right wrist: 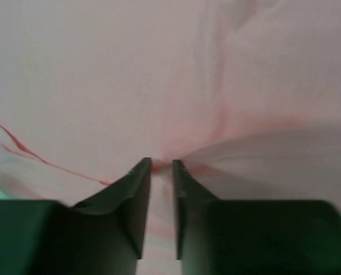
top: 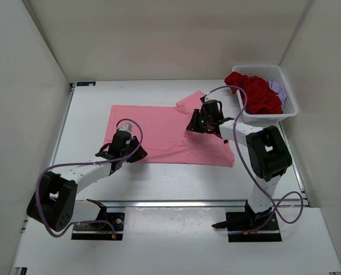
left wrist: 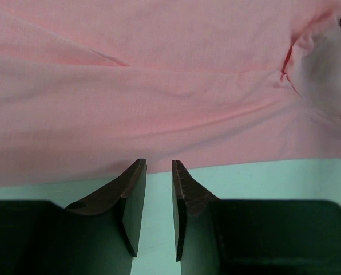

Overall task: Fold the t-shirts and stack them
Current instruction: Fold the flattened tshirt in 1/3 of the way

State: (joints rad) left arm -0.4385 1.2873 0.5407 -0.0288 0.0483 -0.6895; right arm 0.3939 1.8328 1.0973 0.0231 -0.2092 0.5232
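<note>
Spread flat for folding, the plain pink short-sleeved cloth t-shirt (top: 159,134) lies on the white table (top: 90,114) just left of the white plastic mesh basket (top: 291,112). In the basket, the dark red shirt (top: 256,94) and lavender shirt (top: 278,89) sit bunched, apparently awaiting their turn. The right gripper (right wrist: 162,165) is slightly open over the pink cloth toward the basket-side end, seemingly to lift a fold. Farther from the basket, the left gripper (left wrist: 159,166) stands slightly parted and grips nothing, with the shirt's near hem just beyond its fingertips.

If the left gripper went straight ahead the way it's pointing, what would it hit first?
The left gripper would probably meet the near edge of the pink shirt, just past a strip of table; its height is unclear.
</note>
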